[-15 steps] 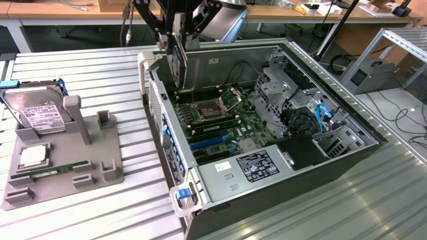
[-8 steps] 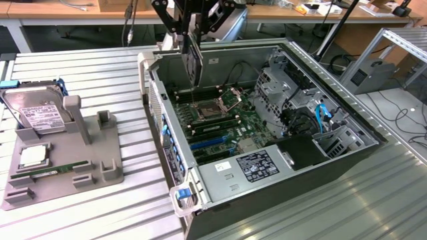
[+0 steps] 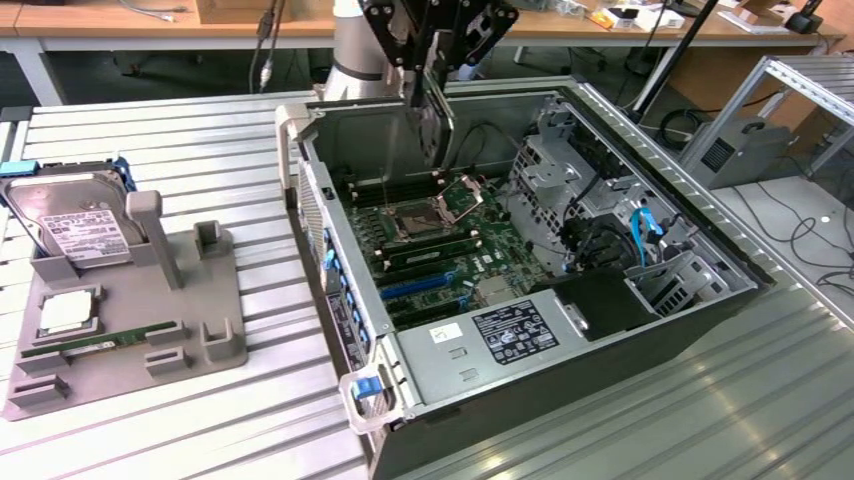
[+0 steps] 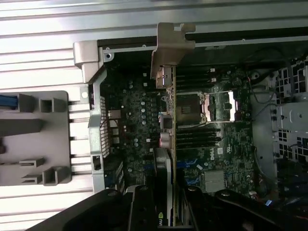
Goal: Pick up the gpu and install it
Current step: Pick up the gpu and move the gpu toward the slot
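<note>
The gpu (image 3: 431, 115) is a thin black card hanging edge-on over the back part of the open computer case (image 3: 707, 300), above the motherboard (image 3: 454, 240). My gripper (image 3: 435, 62) is shut on its upper edge, at the top of the exterior view. In the wrist view the gpu (image 4: 168, 159) runs away from my gripper (image 4: 166, 214), and its silvery end bracket (image 4: 171, 43) reaches over the case's rear wall. The card hangs clear of the board.
A grey holder stand (image 3: 200, 340) lies on the slatted metal table at the exterior view's left, carrying a silver hard drive (image 3: 74, 225) and a green memory stick (image 3: 127, 335). Blue cables (image 3: 647, 235) and drive cages (image 3: 561, 170) fill the case's far side.
</note>
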`<state>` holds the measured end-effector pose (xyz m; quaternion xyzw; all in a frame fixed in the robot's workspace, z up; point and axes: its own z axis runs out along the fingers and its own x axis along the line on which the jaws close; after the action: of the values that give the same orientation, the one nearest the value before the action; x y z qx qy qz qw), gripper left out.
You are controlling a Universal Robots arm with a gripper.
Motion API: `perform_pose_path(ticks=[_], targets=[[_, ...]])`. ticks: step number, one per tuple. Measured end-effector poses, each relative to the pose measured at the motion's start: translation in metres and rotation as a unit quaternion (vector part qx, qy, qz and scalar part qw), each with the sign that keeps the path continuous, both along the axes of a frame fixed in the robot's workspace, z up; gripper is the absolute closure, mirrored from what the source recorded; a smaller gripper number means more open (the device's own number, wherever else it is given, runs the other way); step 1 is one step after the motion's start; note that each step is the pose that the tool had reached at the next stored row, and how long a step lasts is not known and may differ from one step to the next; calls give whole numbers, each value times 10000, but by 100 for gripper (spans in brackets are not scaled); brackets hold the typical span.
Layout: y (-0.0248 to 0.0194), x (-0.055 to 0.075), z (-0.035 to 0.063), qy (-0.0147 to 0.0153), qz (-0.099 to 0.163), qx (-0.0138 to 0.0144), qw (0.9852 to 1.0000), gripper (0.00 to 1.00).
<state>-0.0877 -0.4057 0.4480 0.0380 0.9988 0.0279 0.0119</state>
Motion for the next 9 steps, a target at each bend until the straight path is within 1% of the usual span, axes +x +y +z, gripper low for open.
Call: perform_pose_path(ticks=[1, 3, 5, 7, 8, 9], targets=[[-4, 74, -23, 4, 1, -1, 10000, 73], [-53, 279, -123, 5, 0, 0, 10000, 73], [-112, 533, -233, 5, 0, -1, 10000, 73], [-138, 743, -317, 5, 0, -1, 10000, 73], [-141, 835, -354, 5, 1, -1, 10000, 73], [-141, 1002, -402, 5, 2, -3, 10000, 73]])
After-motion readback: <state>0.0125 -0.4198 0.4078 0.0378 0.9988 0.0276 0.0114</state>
